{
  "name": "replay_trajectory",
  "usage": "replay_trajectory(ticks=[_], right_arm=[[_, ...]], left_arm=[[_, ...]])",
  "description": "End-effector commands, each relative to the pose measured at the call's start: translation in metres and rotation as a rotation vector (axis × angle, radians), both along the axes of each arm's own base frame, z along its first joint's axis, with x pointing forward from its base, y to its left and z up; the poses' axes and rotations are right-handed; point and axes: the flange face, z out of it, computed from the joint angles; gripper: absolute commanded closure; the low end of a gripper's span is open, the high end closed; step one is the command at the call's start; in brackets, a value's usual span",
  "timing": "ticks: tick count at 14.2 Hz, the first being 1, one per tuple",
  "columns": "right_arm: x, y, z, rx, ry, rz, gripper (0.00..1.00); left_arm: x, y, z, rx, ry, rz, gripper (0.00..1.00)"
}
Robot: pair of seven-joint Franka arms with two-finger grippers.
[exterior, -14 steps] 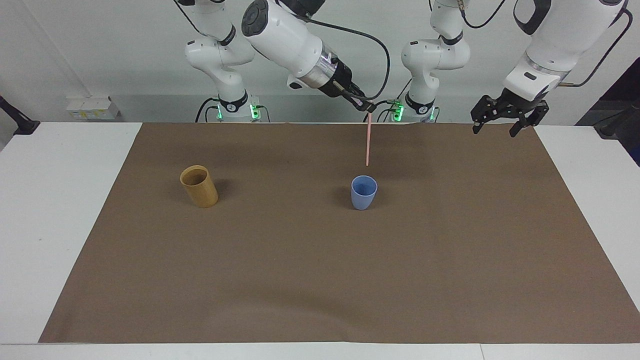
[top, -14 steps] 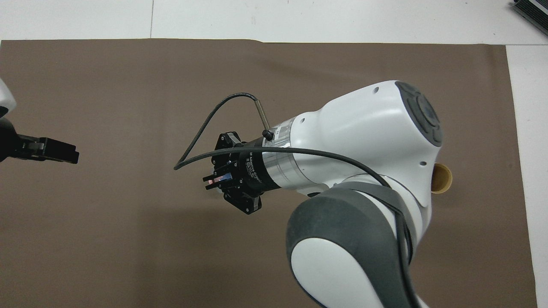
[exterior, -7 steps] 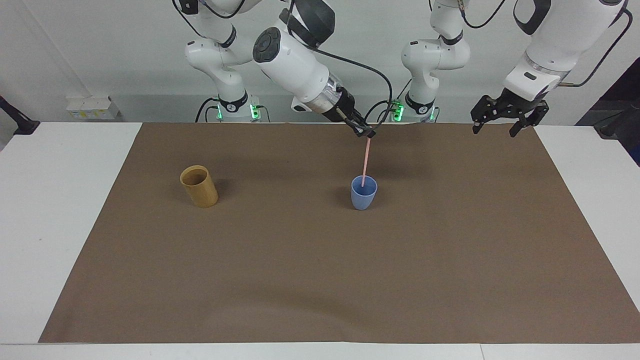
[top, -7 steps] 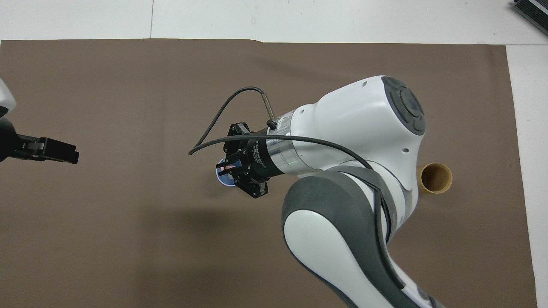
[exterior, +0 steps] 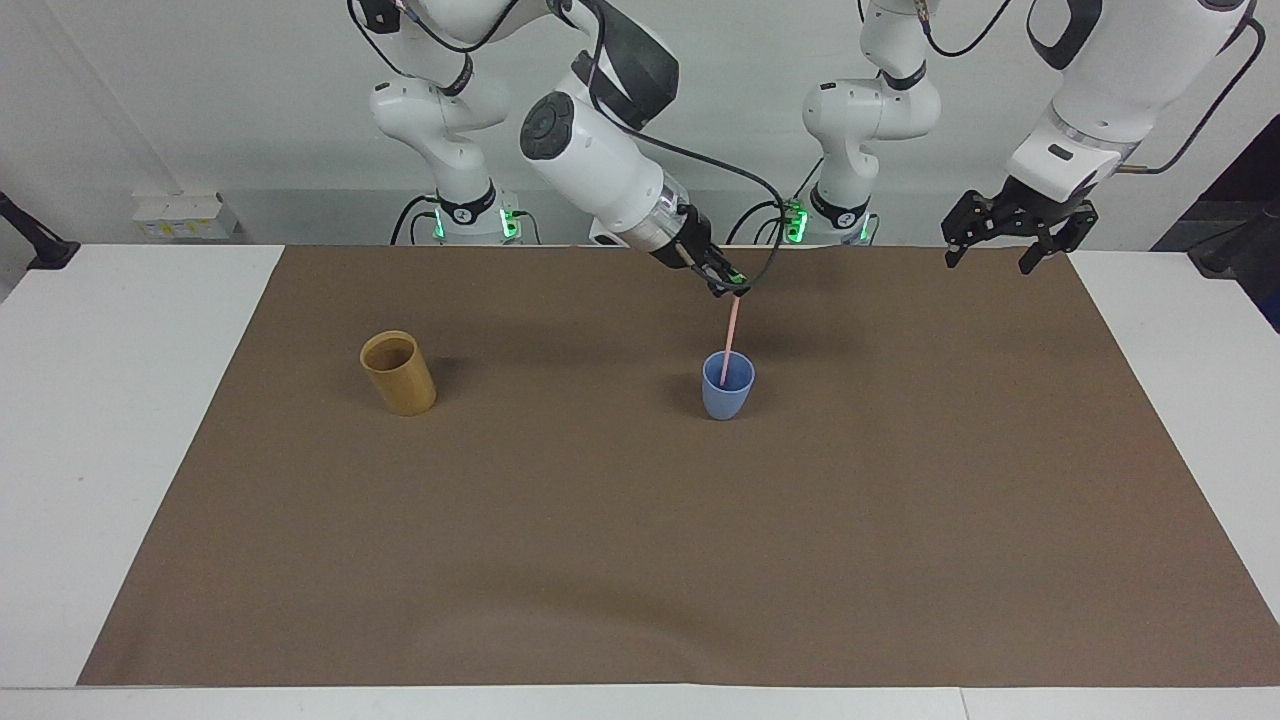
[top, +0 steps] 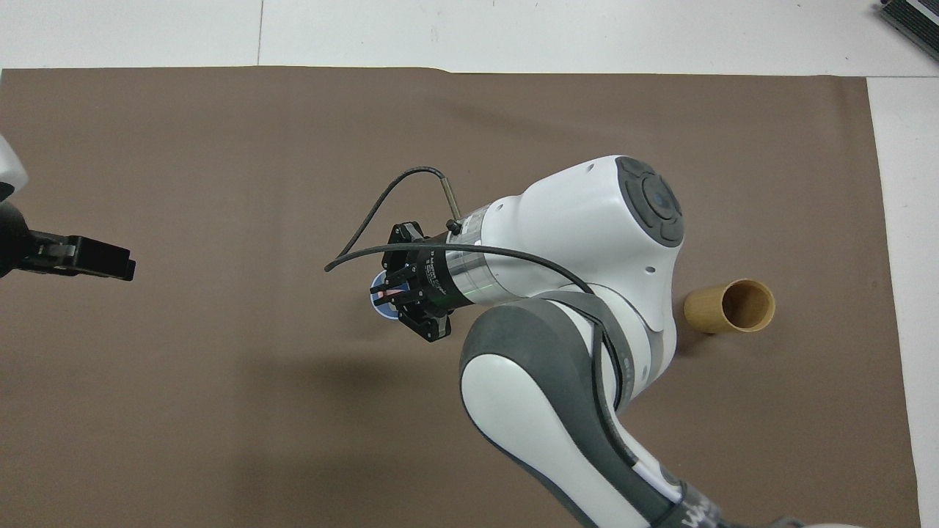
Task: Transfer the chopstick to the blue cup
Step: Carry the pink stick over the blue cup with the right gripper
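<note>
The blue cup point(exterior: 728, 385) stands upright near the middle of the brown mat; in the overhead view only a sliver of the blue cup point(top: 380, 304) shows under the gripper. My right gripper point(exterior: 732, 288) is over the cup and shut on the top end of the pale pink chopstick point(exterior: 729, 337). The stick hangs nearly upright with its lower end inside the cup. In the overhead view the right gripper point(top: 383, 295) covers most of the cup. My left gripper point(exterior: 1005, 240) waits in the air over the mat's edge at the left arm's end, open and empty.
A tan wood-coloured cup point(exterior: 398, 373) stands upright toward the right arm's end of the table and also shows in the overhead view point(top: 731, 306). The brown mat point(exterior: 640, 560) covers most of the white table.
My right gripper has come down with the chopstick, and the stick's lower end has gone from above the blue cup into it. The left arm has not moved.
</note>
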Motion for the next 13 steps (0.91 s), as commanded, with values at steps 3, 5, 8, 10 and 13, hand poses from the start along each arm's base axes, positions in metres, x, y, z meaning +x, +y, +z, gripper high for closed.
replay_trajectory(ticks=[3,5,8,10,13], right_arm=[[-0.004,-0.002,-0.005,-0.01,-0.044,0.029,1.0],[-0.006,-0.003,-0.008,-0.015,-0.039,0.03,1.0],[-0.008,-0.005,-0.013,-0.023,-0.034,0.03,1.0],[-0.007,-0.006,-0.017,-0.023,-0.04,0.031,1.0],[-0.002,-0.006,-0.024,-0.022,-0.046,0.025,1.0]], left_arm=[[-0.003,0.003,0.006,0.012,-0.004,-0.008,0.0],[-0.003,0.003,0.005,0.012,-0.003,-0.008,0.0],[-0.003,0.004,0.006,0.012,-0.004,-0.007,0.0],[-0.003,0.003,0.006,0.012,-0.004,-0.008,0.0],[-0.003,0.003,0.005,0.012,-0.003,-0.008,0.0]])
